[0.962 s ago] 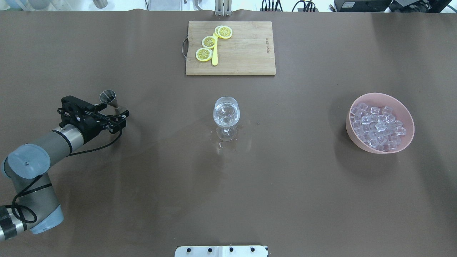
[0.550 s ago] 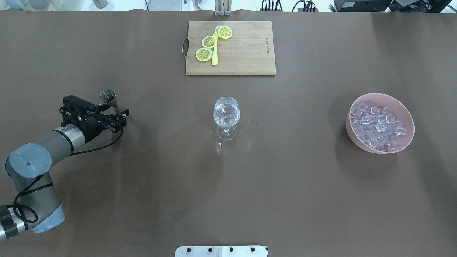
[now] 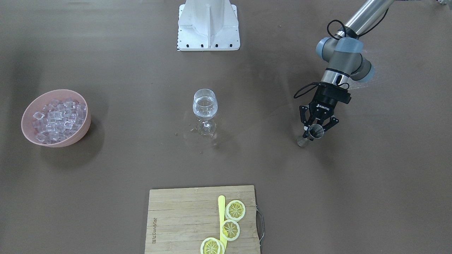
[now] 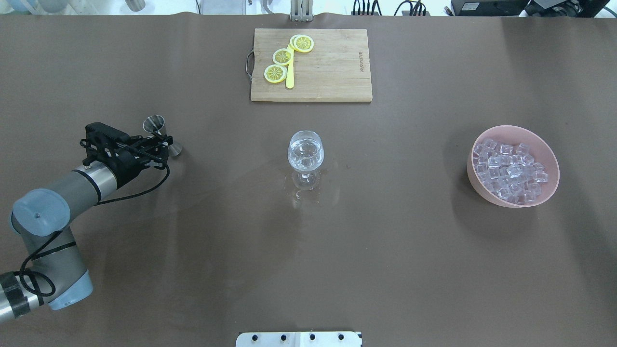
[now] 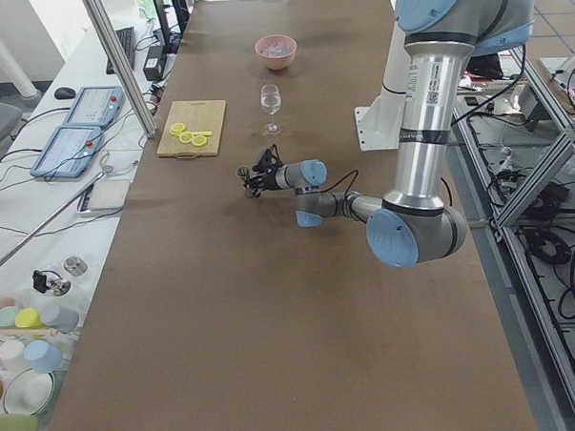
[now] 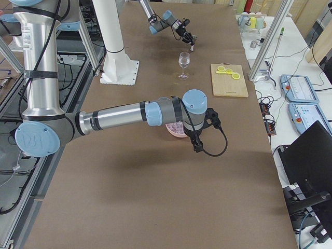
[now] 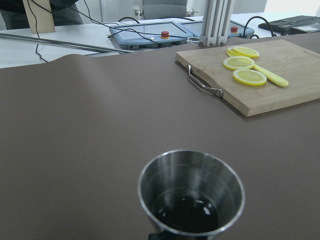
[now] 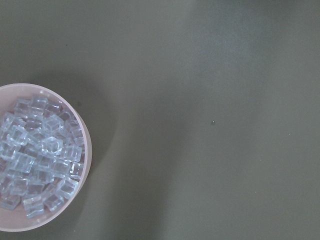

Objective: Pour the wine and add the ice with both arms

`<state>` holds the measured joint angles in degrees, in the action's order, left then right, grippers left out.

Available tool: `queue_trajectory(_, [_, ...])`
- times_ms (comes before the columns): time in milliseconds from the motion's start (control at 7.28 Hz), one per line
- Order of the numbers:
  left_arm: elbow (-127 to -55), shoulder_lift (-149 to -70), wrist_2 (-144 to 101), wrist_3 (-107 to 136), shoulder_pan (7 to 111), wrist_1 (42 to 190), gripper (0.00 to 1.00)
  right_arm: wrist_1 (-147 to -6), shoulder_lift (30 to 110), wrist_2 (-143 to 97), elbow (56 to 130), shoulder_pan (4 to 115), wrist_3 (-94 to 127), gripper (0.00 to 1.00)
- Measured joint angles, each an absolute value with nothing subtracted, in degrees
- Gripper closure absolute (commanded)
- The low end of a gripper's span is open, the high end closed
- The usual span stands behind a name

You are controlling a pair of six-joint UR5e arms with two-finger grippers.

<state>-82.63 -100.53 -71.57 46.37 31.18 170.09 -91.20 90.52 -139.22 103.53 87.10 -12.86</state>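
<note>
My left gripper (image 4: pixel 160 142) is shut on a steel jigger (image 4: pixel 159 130) at the table's left, tilted, its lower end near the table. The jigger also shows in the front view (image 3: pixel 314 132) and fills the left wrist view (image 7: pixel 191 196), with only a few drops inside. A stemmed glass (image 4: pixel 305 153) stands mid-table with a little clear wine in it. A pink bowl (image 4: pixel 552 161) at the right holds several ice cubes (image 4: pixel 510 168). My right gripper (image 6: pixel 197 144) shows in the right side view, above the bowl; I cannot tell its state.
A wooden cutting board (image 4: pixel 332 67) with lemon slices (image 4: pixel 282 57) and a yellow knife lies at the far edge. Spilled drops (image 4: pixel 304 195) lie around the glass foot. The white base block (image 3: pixel 208 24) stands on the robot's side.
My left gripper has moved a little away from the robot with the jigger. The jigger has tilted further from upright. The glass and bowl have not moved.
</note>
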Motion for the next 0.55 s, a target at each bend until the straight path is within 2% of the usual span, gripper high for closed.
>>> queue_trajectory(550, [-83.81, -103.62, -71.56, 46.44, 32.7, 169.7, 1.0, -90.19, 90.84, -139.02, 103.43, 87.11, -12.72, 0.0])
